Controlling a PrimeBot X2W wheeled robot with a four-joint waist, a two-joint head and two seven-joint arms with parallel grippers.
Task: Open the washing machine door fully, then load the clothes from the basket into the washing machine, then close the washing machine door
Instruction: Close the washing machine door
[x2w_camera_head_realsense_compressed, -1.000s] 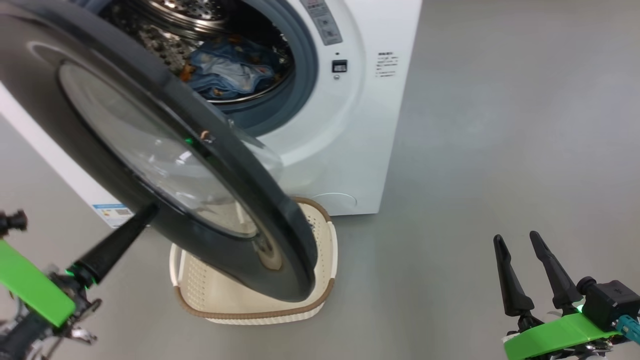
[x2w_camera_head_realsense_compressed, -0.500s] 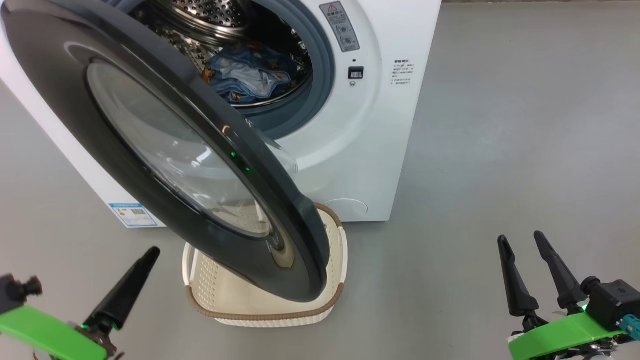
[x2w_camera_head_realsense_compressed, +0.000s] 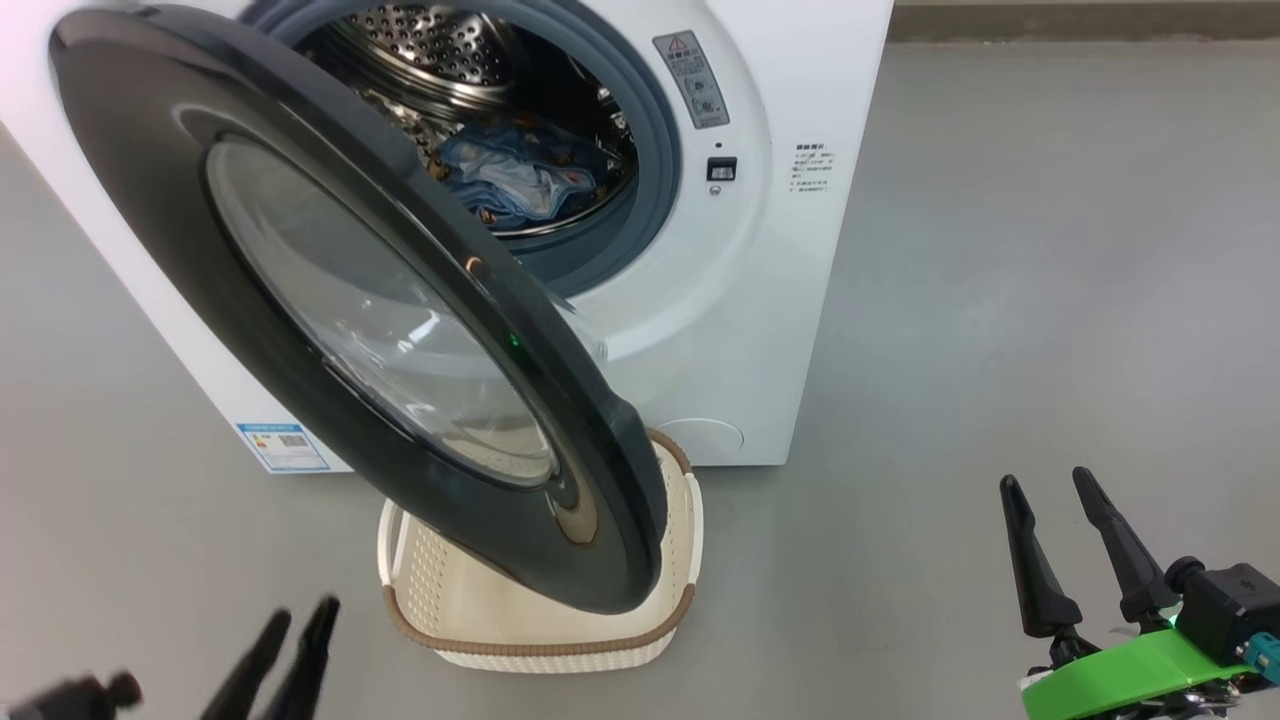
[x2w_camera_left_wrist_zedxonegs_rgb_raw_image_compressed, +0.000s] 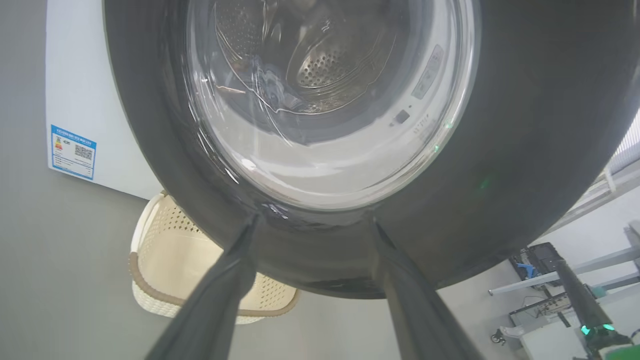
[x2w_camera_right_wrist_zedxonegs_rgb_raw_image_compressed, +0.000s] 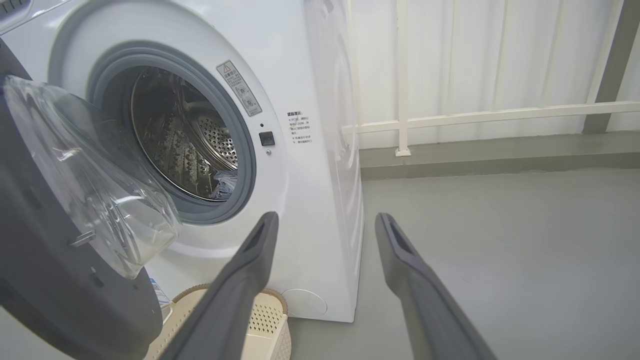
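Observation:
The washing machine (x2w_camera_head_realsense_compressed: 770, 300) stands white with its drum open, and light-blue clothes (x2w_camera_head_realsense_compressed: 520, 180) lie inside. Its door (x2w_camera_head_realsense_compressed: 130, 200), black-rimmed with a glass bulge, hangs swung out over the basket (x2w_camera_head_realsense_compressed: 540, 640). What shows of the cream basket's inside is bare. My left gripper (x2w_camera_head_realsense_compressed: 303, 612) is open at the lower left, apart from the door. In the left wrist view the left gripper (x2w_camera_left_wrist_zedxonegs_rgb_raw_image_compressed: 314, 224) points at the door's (x2w_camera_left_wrist_zedxonegs_rgb_raw_image_compressed: 525, 125) lower rim. My right gripper (x2w_camera_head_realsense_compressed: 1045, 480) is open and holds nothing at the lower right, above the floor.
Grey floor (x2w_camera_head_realsense_compressed: 1050, 250) spreads to the right of the machine. A blue label (x2w_camera_left_wrist_zedxonegs_rgb_raw_image_compressed: 73, 152) sits low on the machine's front. In the right wrist view a white railing (x2w_camera_right_wrist_zedxonegs_rgb_raw_image_compressed: 500, 117) and wall run behind the machine (x2w_camera_right_wrist_zedxonegs_rgb_raw_image_compressed: 310, 200), with the basket (x2w_camera_right_wrist_zedxonegs_rgb_raw_image_compressed: 265, 320) below the door (x2w_camera_right_wrist_zedxonegs_rgb_raw_image_compressed: 50, 280).
The head camera has shifted, showing more of the machine. My left gripper has drawn back from the door's lower left rim towards the bottom corner. The right gripper has stayed put.

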